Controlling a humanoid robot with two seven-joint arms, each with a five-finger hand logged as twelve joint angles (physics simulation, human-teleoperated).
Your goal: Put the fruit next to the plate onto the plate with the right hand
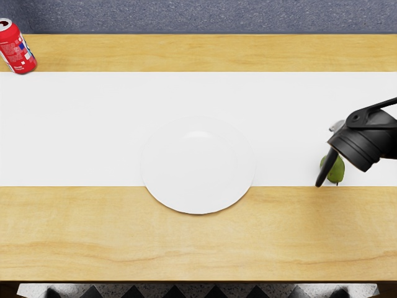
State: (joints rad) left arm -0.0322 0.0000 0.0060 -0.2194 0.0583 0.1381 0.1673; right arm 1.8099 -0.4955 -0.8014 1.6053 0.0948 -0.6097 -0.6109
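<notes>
Green fruit (337, 169) lies at the plate's (198, 164) three o'clock. The right robot hand (361, 146) sits over it; its grip cannot be told.

I see runner (93, 124) lying across table (198, 236), left to right | plate (198, 166) at centre, mostly on runner, near rim past its front edge | can (17, 46) far left, behind runner, at its rear edge | fruit (335, 169) far right at runner's front edge, well apart from plate | right hand (365, 143) over fruit, arm entering from right.
</notes>
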